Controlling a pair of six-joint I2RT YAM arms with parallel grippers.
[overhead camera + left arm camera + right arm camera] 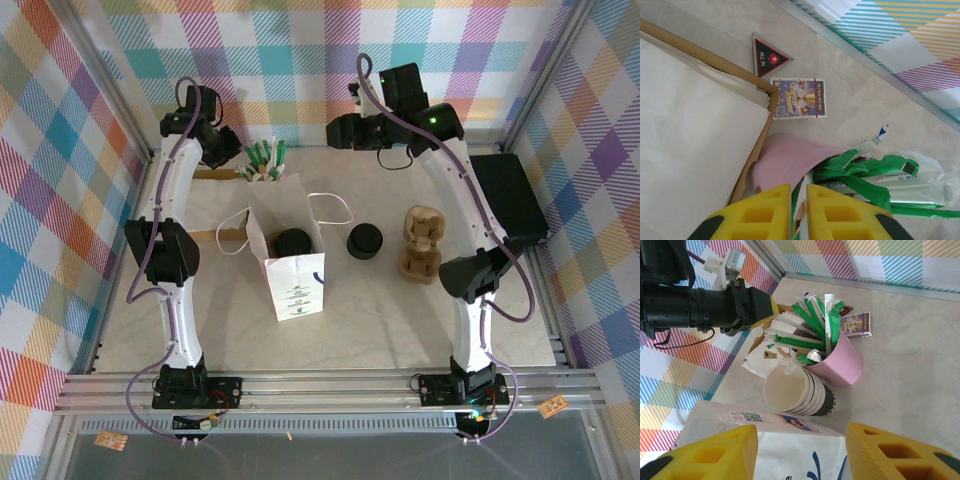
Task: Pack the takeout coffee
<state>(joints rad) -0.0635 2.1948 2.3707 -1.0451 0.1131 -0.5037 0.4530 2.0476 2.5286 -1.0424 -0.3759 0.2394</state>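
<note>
The white paper bag [290, 262] stands open mid-table. Inside it a round black lid [293, 241] shows, which I take for the takeout coffee; its cup is hidden by the bag walls. My left gripper [232, 150] is at the pink cup [785, 160] of green-wrapped straws [880, 180]. Its yellow fingers [798, 187] are nearly together with no straw pinched between them. My right gripper [802, 450] hovers open behind the bag's top edge [790, 440], nothing between its fingers. It looks down at the pink cup [840, 365] and the left gripper [767, 307].
A squat stack of black lids [365, 241] sits right of the bag, and a brown cup carrier [422, 245] farther right. Nested paper cups [800, 390] lie beside the pink cup. A napkin box [690, 125], a triangular sticker [769, 59] and a card [799, 97] lie at the back left.
</note>
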